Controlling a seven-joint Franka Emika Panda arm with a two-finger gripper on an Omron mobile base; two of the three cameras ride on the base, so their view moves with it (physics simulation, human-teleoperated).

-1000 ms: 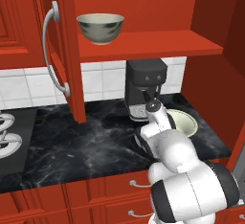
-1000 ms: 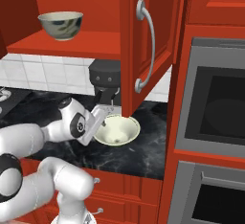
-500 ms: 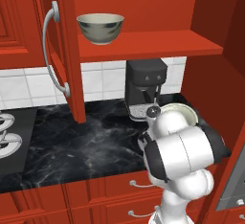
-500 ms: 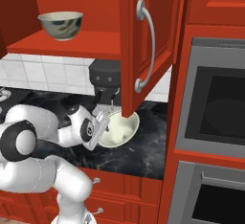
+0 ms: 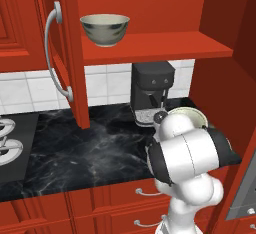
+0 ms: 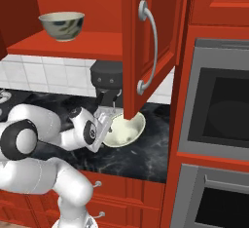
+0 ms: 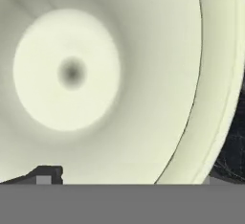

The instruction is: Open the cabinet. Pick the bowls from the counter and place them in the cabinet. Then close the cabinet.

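Note:
The cabinet (image 5: 150, 48) stands open, its door (image 6: 151, 37) swung out. The deeper cream bowl (image 5: 105, 28) (image 6: 62, 25) stands on the red shelf. On the black counter (image 5: 90, 148), the wider shallow bowl (image 6: 127, 130) (image 5: 189, 114) lies right of the coffee machine, partly behind my arm. My gripper (image 6: 108, 123) is open at that bowl's left rim. In the hand view the bowl's cream inside (image 7: 95, 74) is very close, with one fingertip (image 7: 45, 174) over it and the rim (image 7: 217, 98) running between the jaws.
A black coffee machine (image 5: 150, 93) stands against the tiled wall just left of the shallow bowl. The open door hangs low over that bowl in the right base view. A built-in oven (image 6: 219, 110) lies to the right, a stove (image 5: 7, 145) to the far left.
My arm has swung forward and the hand has closed in on the shallow bowl's rim. The jaws have stayed open. The bowl on the shelf has not moved.

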